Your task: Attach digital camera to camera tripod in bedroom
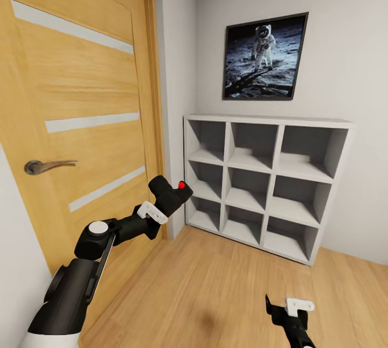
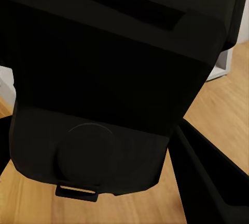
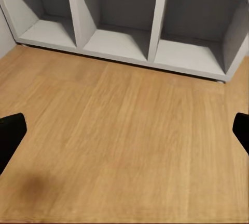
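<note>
1 thing matters here, and our left gripper [image 1: 171, 201] has it: the digital camera [image 1: 173, 195], small, boxy and black, red button up, is clamped in that hand and held out in front of the wooden door [image 1: 75, 100]. From the left wrist, the camera body [image 2: 114, 83] sits tight against the lens with a dark finger [image 2: 207, 177] running up beside it, so we read that hand as closed on it.

How will it handle? We judge it rigid and light, 1 hand is plenty. The shell looks smooth, so it could slip if the squeeze eases. The lens is the delicate part, so we'd grip the flat sides and leave the underside free for the mount.

Moving right, we face the white cube shelf [image 1: 268, 186], 9 cubbies, under a framed astronaut picture [image 1: 265, 57]. Wood floor [image 1: 205, 289] runs below.

Far right and low, our right gripper [image 1: 285, 307] hangs spread wide with nothing in it; its wrist camera shows both tips at the frame edges over bare floor [image 3: 129, 130].
</note>
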### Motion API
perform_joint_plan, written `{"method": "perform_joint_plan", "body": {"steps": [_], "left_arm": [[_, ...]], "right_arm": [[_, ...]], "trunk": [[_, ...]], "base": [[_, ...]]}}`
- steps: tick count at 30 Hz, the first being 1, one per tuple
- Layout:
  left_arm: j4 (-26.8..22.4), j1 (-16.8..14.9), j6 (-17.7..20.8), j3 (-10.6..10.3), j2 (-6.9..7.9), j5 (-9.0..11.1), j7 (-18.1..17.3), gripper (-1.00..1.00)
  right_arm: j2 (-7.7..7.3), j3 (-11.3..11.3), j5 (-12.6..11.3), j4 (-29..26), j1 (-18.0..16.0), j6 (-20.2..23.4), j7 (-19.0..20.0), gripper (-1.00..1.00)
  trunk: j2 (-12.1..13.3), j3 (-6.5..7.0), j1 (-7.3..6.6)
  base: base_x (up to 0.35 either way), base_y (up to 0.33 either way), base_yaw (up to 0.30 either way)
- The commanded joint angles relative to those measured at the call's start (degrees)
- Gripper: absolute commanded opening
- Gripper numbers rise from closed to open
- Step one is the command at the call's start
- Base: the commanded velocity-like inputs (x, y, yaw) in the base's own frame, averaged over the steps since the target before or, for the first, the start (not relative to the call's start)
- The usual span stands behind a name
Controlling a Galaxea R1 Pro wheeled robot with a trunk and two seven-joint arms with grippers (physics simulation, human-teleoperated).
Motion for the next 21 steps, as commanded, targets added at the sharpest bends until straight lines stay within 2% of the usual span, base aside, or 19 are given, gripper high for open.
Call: {"method": "perform_joint_plan", "body": {"steps": [1,2,7,8,21], "left_arm": [[-0.08,-0.05,0.22,-0.02,-0.01,-0.43,-0.45,-1.0],[-0.08,-0.05,0.22,-0.79,-0.01,-0.43,-0.45,-1.0],[-0.06,-0.05,0.22,-1.12,-0.01,-0.43,-0.45,-1.0],[0.0,-0.05,0.22,-1.23,-0.01,-0.43,-0.45,-1.0],[0.01,-0.05,0.22,-1.25,-0.01,-0.43,-0.44,-1.0]], "right_arm": [[0.02,-0.07,0.26,0.72,-0.03,-0.18,-0.2,1.0],[0.0,-0.07,0.33,5.55,0.03,-0.43,-0.27,1.0],[0.0,-0.07,0.34,7.82,0.04,-0.43,-0.24,1.0],[0.0,-0.07,0.34,12.85,0.04,-0.55,-0.19,1.0],[0.0,-0.07,0.34,14.71,0.04,-0.61,-0.21,1.0]], "trunk": [[0.38,0.12,-0.23],[0.78,0.3,-0.45],[2.79,1.2,-1.55],[3.19,1.38,-1.77],[8.4,3.71,-4.62]], "base": [[0.0,0.0,0.0],[0.0,0.0,0.0],[0.0,0.0,0.0],[0.0,0.0,0.0],[0.0,0.0,0.0]]}}
